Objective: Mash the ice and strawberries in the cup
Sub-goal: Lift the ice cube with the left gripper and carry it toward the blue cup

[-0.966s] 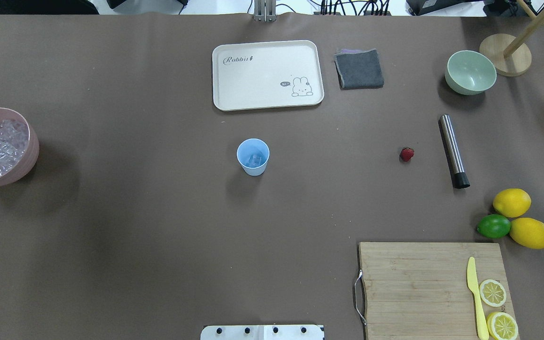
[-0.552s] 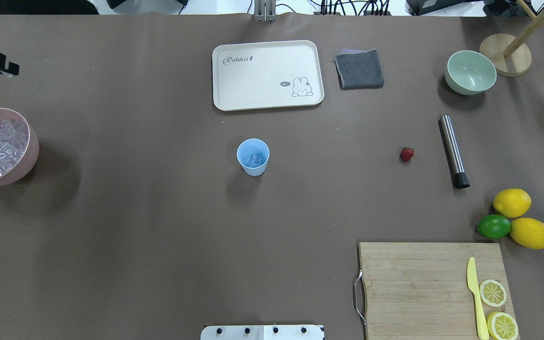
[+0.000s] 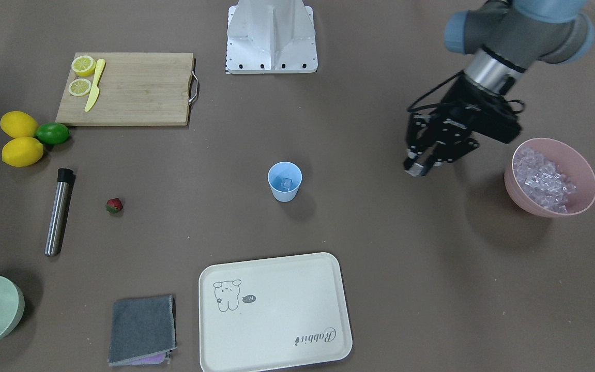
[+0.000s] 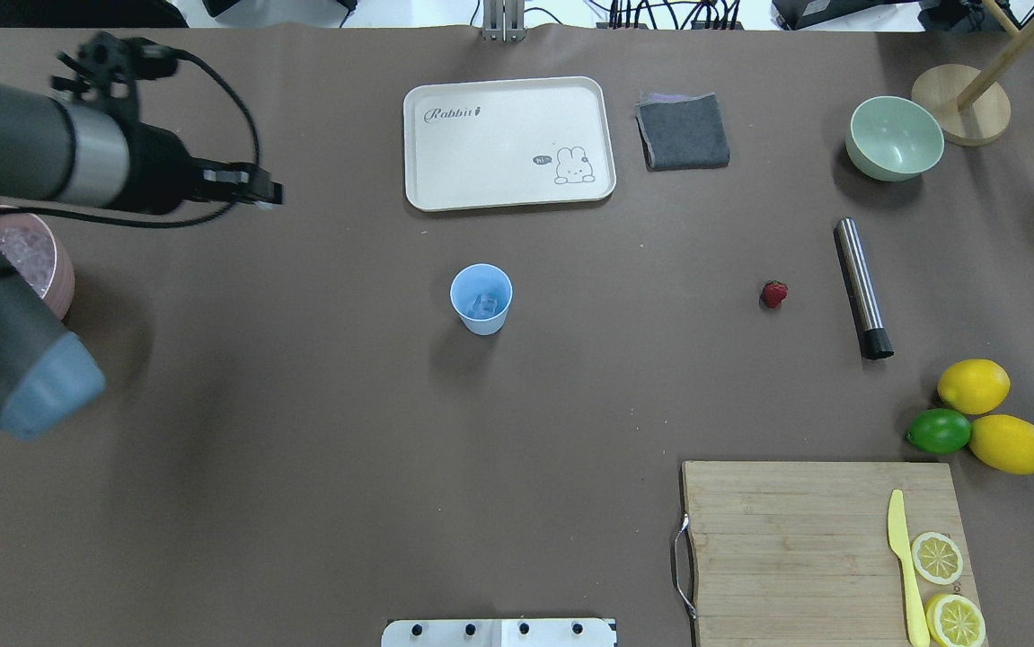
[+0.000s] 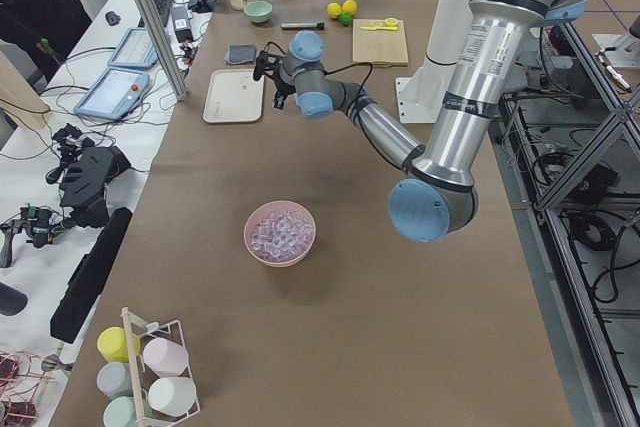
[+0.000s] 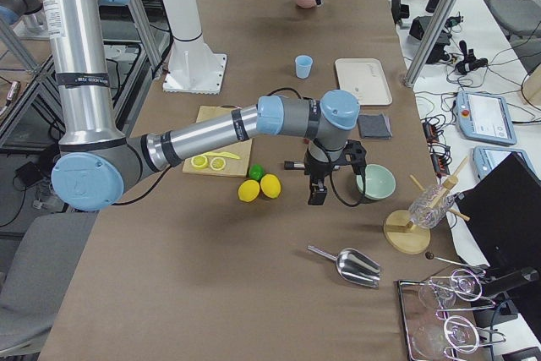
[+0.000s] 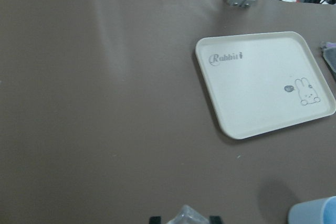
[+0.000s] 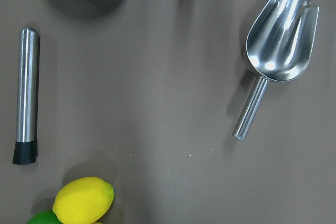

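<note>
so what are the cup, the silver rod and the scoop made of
The cup looks like plastic: light blue, matte, evenly coloured, with a thin rim. The rod is probably brushed metal, given its long soft highlights; its black ribbed tip could be rubber or plastic. The scoop looks like polished metal, likely steel, since it is mirror-bright with sharp reflections.

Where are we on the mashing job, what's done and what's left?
Done: one clear ice cube lies in the small light-blue plastic cup. In hand: the left end effector holds what looks like a second clear cube, between the pink ice bowl and cup. Left: the red strawberry and the steel muddler lie untouched on the table; no mashing yet.
</note>
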Motion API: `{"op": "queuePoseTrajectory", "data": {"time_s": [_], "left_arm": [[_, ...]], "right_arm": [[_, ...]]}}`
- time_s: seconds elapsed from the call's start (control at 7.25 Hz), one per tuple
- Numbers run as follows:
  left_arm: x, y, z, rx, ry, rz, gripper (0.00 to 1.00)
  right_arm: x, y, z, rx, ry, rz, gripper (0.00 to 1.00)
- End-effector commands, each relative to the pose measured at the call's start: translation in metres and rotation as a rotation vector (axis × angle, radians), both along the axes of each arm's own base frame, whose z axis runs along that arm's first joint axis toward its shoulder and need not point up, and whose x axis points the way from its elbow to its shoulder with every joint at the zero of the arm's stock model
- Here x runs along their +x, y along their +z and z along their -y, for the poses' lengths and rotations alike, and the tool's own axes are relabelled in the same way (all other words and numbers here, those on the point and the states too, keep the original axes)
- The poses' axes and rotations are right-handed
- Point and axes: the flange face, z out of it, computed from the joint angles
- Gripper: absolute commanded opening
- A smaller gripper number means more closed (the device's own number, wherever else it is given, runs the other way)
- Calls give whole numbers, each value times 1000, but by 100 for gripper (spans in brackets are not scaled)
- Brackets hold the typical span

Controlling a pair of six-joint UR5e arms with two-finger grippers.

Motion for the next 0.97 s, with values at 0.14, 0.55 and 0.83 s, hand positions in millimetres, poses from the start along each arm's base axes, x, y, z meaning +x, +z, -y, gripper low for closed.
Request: {"op": "queuePoseTrajectory", "data": {"time_s": [0.14, 0.55, 0.83], "left_arm": [[126, -37, -71, 26, -40, -27, 0], [175, -69, -80, 15, -59, -59, 0], [173, -65, -75, 18, -66, -47, 0]], "right_arm": [[2, 6, -3, -13, 3, -1, 100], [3, 10, -6, -23, 5, -1, 100], [4, 13, -9, -29, 6, -2, 100]]}}
